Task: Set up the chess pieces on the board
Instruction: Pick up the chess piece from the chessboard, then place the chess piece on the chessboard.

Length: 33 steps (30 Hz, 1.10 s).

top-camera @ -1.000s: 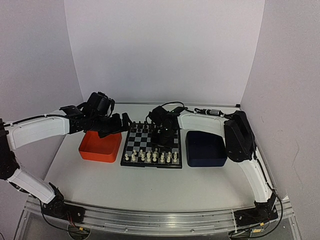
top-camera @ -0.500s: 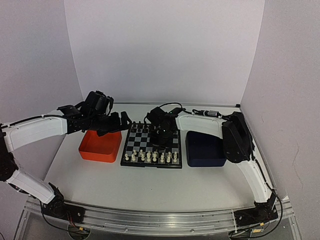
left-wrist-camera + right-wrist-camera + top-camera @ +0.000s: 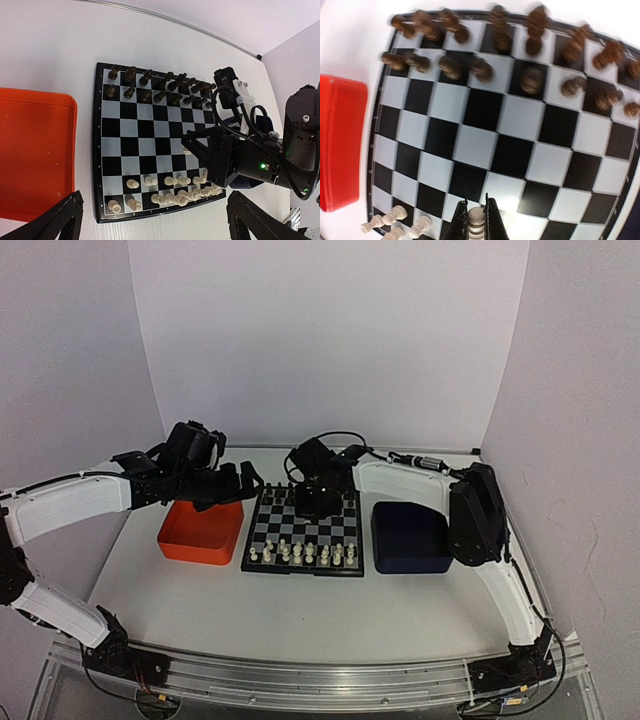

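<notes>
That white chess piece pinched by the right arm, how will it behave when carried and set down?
Probably rigid and very light: the white piece looks like small moulded plastic. Its rounded, ringed body could twist or slip in the right gripper. Being so tiny, it may tip on the board.

No legible text, label, brand or number anywhere.

I take this for a robotics lab test cell: plain white panels close in the back and both sides of a white table. The left arm and right arm are bolted to an aluminium rail along its near edge, cables trailing at their bases. On the table sit a small chessboard, an orange tray and a dark blue tray, side by side in a row.
</notes>
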Each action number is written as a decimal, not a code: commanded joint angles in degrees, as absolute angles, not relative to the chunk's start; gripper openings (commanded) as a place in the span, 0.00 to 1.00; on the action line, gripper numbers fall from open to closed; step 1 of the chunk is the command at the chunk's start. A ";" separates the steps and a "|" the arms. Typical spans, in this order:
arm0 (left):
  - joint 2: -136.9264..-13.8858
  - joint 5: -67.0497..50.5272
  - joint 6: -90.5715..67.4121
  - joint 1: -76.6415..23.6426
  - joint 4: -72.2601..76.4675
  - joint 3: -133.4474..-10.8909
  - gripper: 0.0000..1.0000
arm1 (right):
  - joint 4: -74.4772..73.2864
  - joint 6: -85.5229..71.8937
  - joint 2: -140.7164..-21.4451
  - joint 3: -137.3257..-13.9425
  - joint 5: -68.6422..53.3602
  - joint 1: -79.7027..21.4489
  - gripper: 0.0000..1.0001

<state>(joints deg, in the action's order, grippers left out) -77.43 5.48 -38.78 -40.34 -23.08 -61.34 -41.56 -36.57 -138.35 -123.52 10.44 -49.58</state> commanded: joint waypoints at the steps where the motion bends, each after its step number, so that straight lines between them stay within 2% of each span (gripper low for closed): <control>1: -74.86 1.74 -37.13 -40.23 -20.00 -62.12 1.00 | -24.89 -15.83 -129.16 -115.14 -0.84 -49.26 0.00; 4: -74.12 -3.05 -36.50 -39.92 -19.22 -63.15 1.00 | -12.05 -2.44 -122.01 -102.70 -13.36 -49.20 0.00; 7: -73.50 -6.76 -35.81 -39.67 -19.59 -64.31 1.00 | -1.26 6.72 -115.42 -92.25 -17.66 -49.17 0.00; 14: -70.65 -5.59 -35.94 -39.38 -21.91 -64.16 1.00 | 5.81 20.16 -109.91 -84.89 -33.02 -49.19 0.00; 25: -61.68 13.78 -46.75 -39.37 -32.40 -59.86 1.00 | 14.56 13.28 -128.52 -101.48 -37.21 -49.14 0.01; 33: -60.33 15.80 -49.69 -39.37 -35.42 -58.45 1.00 | 16.17 10.07 -139.60 -110.21 -36.83 -49.27 0.05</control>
